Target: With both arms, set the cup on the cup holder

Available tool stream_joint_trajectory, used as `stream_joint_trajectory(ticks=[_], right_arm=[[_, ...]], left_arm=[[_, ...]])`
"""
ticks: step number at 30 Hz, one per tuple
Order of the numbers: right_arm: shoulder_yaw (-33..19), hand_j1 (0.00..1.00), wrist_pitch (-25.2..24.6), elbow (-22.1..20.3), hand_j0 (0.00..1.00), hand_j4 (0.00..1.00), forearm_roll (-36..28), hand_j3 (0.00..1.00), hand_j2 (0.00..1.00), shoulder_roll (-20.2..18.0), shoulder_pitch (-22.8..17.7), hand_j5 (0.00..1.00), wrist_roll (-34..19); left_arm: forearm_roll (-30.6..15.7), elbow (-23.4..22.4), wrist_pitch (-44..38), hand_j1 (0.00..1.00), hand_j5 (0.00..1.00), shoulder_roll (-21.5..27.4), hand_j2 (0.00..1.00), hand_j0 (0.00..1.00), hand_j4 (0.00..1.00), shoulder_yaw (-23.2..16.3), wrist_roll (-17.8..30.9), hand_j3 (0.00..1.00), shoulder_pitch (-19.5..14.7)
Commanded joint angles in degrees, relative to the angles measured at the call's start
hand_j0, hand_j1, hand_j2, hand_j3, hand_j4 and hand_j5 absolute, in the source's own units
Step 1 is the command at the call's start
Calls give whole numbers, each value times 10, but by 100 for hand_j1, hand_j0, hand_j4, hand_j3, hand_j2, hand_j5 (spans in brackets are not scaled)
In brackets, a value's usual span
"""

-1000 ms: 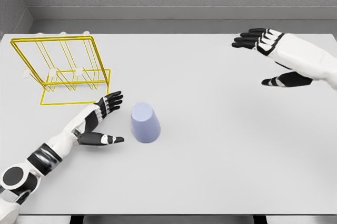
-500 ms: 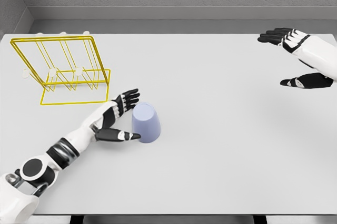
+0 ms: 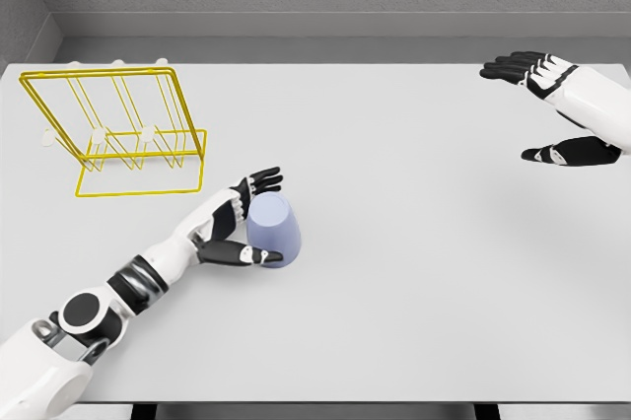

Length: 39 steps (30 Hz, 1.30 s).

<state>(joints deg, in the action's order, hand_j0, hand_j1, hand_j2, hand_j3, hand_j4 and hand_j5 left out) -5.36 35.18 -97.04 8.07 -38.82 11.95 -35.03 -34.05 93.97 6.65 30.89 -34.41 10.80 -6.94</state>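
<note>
Since the earlier frame, the left robot hand (image 3: 245, 226) has closed in on the cup (image 3: 273, 231) — fingers and thumb now wrap its left side.

Upside-down lilac cup sits on the bench (image 3: 414, 243), lower left of centre, below the yellow cup holder (image 3: 118, 134); right robot hand (image 3: 552, 109) hovers released at right edge.

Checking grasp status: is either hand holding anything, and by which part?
The left hand wraps the cup around its side, though no firm grip is visible. The right hand is open, holding nothing.
</note>
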Motion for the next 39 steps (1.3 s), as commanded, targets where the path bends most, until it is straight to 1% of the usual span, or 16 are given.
stream_joint_trajectory(ticks=[1,9,11,13,14,15,16,17,18,19,20,25,28,31,34,39], right_arm=[[0,100,-2,-1,100,100,-4,100,100,0,0,100,0],[0,100,-2,1,100,100,-4,100,100,-1,-1,100,0],[0,100,-2,1,100,100,-4,100,100,-1,-1,100,0],[0,100,-2,1,100,100,-4,100,100,-1,-1,100,0],[0,100,-2,1,100,100,-4,100,100,-1,-1,100,0],[0,100,-2,1,100,100,-4,100,100,-1,-1,100,0],[0,100,-2,1,100,100,-4,100,100,-1,-1,100,0],[0,100,-2,1,100,100,-4,100,100,-1,-1,100,0],[0,100,-2,1,100,100,-4,100,100,0,-1,100,0],[0,100,-2,1,100,100,-4,100,100,-1,-1,100,0],[0,100,-2,0,100,100,-4,100,100,0,-1,100,0],[0,100,-2,1,100,100,-4,100,100,-1,-1,100,0],[0,100,-2,1,100,100,-4,100,100,-1,-1,100,0],[-1,100,-2,1,100,100,-4,100,100,-1,-1,100,0],[0,100,-2,1,100,100,-4,100,100,-1,-1,100,0],[0,100,-2,1,100,100,-4,100,100,-1,-1,100,0]], left_arm=[[-1,2,-1,100,100,0,100,100,100,-3,0,100,0],[-1,3,-1,100,100,-7,100,100,100,-9,-1,100,0],[-1,0,0,95,95,-7,95,95,95,-9,-1,95,0],[-1,-2,0,94,94,-7,94,94,94,-9,-1,94,0],[-1,-2,0,91,91,-7,91,91,91,-9,-1,91,1],[-2,-2,1,85,85,-7,85,85,85,-9,-1,85,1],[-4,-1,1,73,73,-7,73,73,73,-8,-2,73,1],[-4,0,1,69,69,-7,69,69,69,-8,-3,69,1],[-3,0,1,69,69,-8,69,69,69,-8,-3,69,1],[-3,0,1,66,66,-9,66,66,66,-8,-3,66,1],[-2,0,2,65,65,-9,65,65,65,-8,-3,65,1],[-4,5,4,65,65,-8,65,65,65,-5,-3,65,2],[-7,27,3,65,65,-8,65,65,65,7,-3,65,5],[-8,34,3,66,66,-7,66,66,66,7,-3,66,4],[-8,55,3,66,66,-5,66,66,66,21,-4,66,6],[-9,87,2,66,66,10,66,66,66,57,-4,66,10]])
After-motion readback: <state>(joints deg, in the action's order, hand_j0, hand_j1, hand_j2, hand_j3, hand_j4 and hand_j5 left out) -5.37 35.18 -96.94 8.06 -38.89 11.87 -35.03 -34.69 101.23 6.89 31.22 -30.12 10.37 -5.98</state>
